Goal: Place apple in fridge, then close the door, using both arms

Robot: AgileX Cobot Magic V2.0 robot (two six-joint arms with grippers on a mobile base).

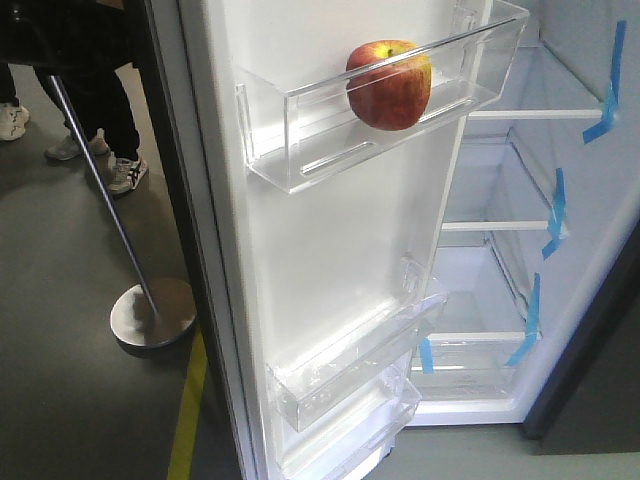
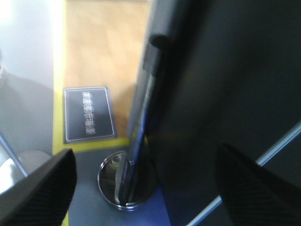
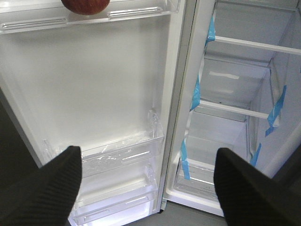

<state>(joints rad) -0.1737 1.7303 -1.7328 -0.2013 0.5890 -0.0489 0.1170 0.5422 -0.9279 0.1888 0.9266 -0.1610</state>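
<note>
We see the apple (image 1: 389, 84) resting in the top clear bin (image 1: 300, 150) on the inside of the door (image 1: 330, 260), red with yellow patches, its stem dimple facing up. From the right wrist view only its lower curve (image 3: 85, 5) shows at the top edge, above the bin's clear floor. The door stands swung open, its white inner face toward us, with 2 more clear bins (image 1: 340, 385) stacked low on it. Beside it the fridge (image 1: 590, 260) is open, white inside, with glass shelves (image 1: 530, 114) and blue tape strips (image 1: 553, 212) on the shelf edges.

The right end effector (image 3: 148, 188) hangs spread wide back from the door, its 2 dark fingers (image 3: 47, 193) at the bottom corners of its view, gripping nothing and well below the apple. The left end effector (image 2: 146, 188) is also spread wide and empty; between its fingers (image 2: 42, 193) we see the door's dark grey outer side (image 2: 221, 70) close up and blurred.

On the grey floor (image 1: 60, 400) to the left stands a chrome post (image 1: 100, 190) on a round base, near a yellow floor line (image 1: 185, 420). A person's legs and sneakers (image 1: 125, 172) show behind it. The left wrist view also catches a dark floor sign (image 2: 88, 114), its lettering too blurred to read.
</note>
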